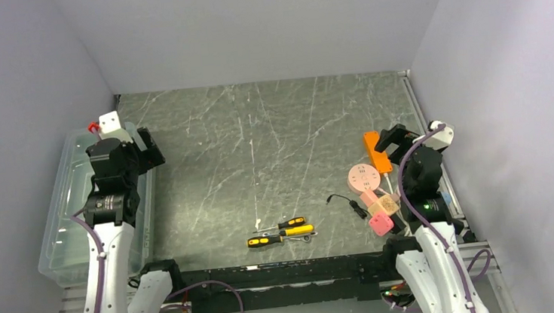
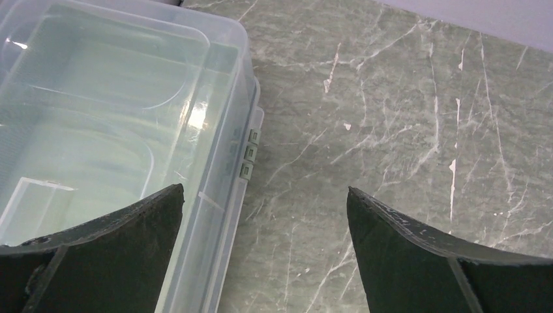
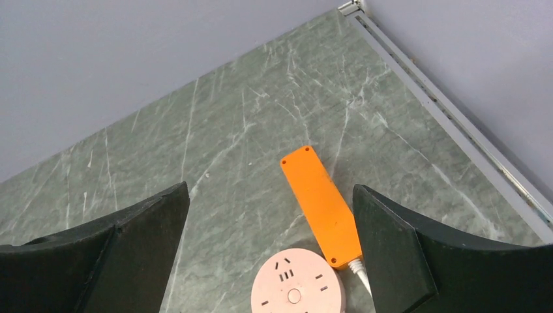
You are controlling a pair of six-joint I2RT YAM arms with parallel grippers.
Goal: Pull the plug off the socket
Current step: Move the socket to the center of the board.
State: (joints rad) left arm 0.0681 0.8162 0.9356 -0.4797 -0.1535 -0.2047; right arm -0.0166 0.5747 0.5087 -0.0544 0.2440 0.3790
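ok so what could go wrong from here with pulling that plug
1. The black plug sits in a tight cluster with the pink round socket, orange strip and pink cube; the right fingers, wide open, could bump or grab a neighbour.
2. Nothing pins those loose blocks, and the left fingers hover far off by the clear bin, so a pull may just drag everything along.
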